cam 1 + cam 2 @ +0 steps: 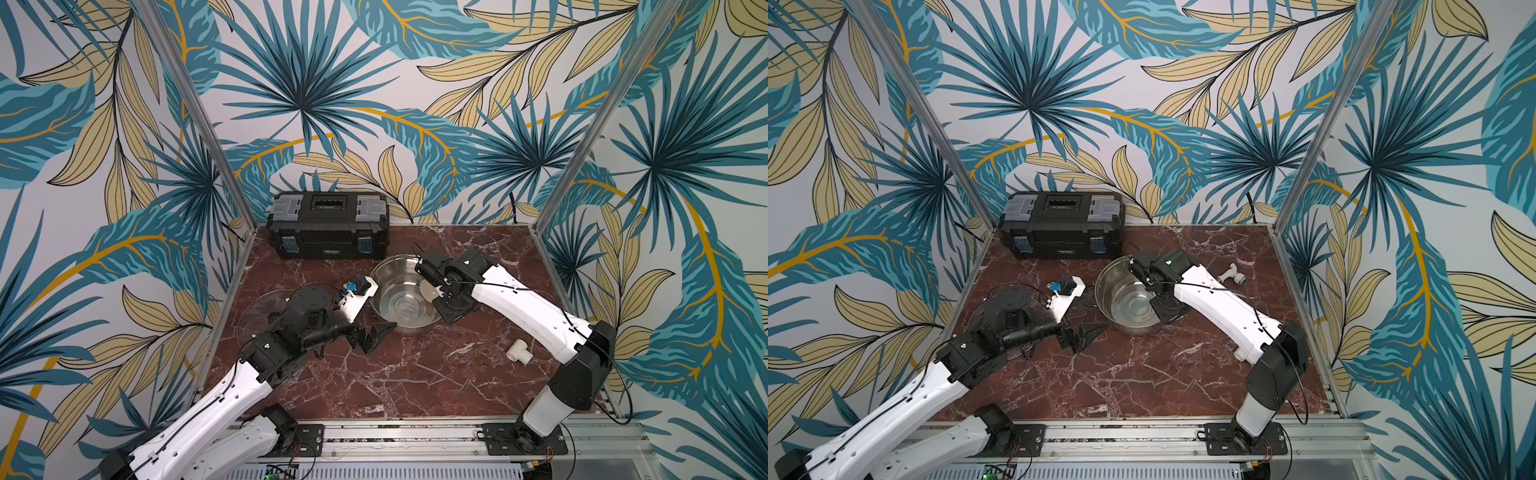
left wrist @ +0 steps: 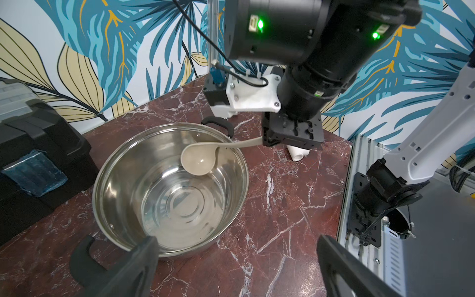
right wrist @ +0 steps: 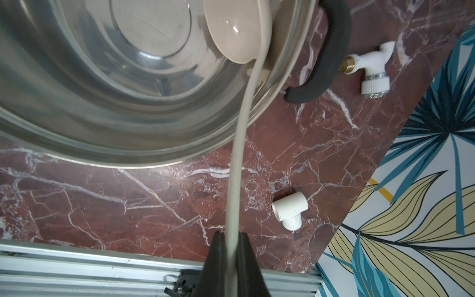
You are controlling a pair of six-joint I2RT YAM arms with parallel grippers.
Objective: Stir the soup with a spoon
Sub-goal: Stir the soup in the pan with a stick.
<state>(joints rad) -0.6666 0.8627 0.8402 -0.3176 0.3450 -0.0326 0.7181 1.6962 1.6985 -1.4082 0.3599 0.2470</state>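
A cream-beige plastic ladle with a round deep bowl and a long slim handle [image 2: 199,160] hangs inside a round stainless-steel pot with two black side handles [image 2: 159,200]. Its bowl is close to the pot wall, and we cannot tell whether they touch. The right fingers [image 3: 216,257] are clenched on the far end of the handle.

We judge that grip risky: so long a lever could twist or slip. A sweep against the wall could also shove the pot across the smooth red-brown marble counter [image 2: 282,205], since nothing steadies it.

The ladle is glossy and gently curved, and the pot is shiny and bare, with no liquid. The left fingers [image 2: 136,264] are released, spread wide just beside the pot's near handle. A white T-shaped pipe fitting [image 3: 290,210] and a white tap fitting with a brass end [image 3: 370,69] lie near the pot.
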